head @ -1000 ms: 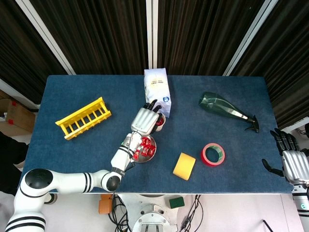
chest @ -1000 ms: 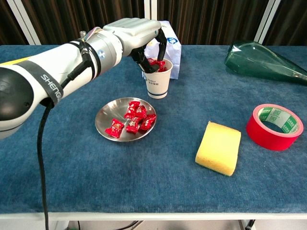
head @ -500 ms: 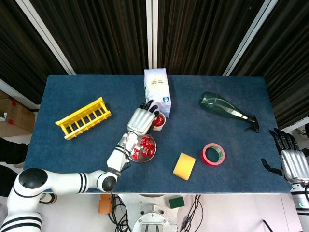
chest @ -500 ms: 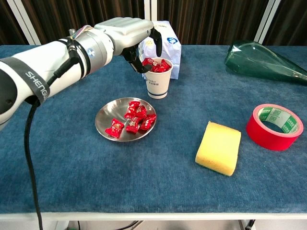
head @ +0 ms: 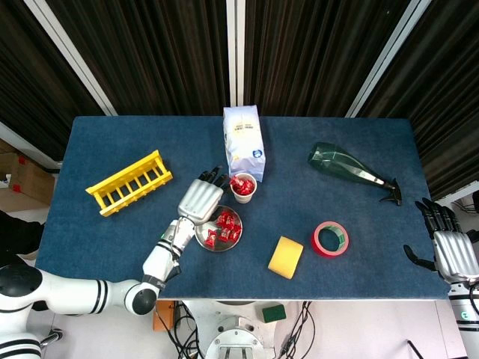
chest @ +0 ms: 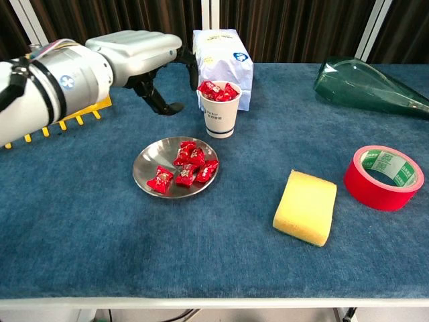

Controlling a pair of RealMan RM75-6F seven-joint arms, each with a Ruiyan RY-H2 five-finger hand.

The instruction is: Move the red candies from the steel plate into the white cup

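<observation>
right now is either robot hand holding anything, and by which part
Nothing is held. The left robot hand hovers open beside the white cup; the right robot hand is open at the table's edge.

The head view looks straight down from high above, taking in the whole table (head: 112, 142) edge to edge, with the far side at the top. The chest view sits low at the near edge, facing across the table (chest: 100, 228) from close in. Both share the plate (head: 203, 238) (chest: 144, 171), cup (head: 243, 193) (chest: 222, 117), sponge (head: 285, 257) (chest: 305, 207) and tape (head: 330, 238) (chest: 384, 177).
</observation>
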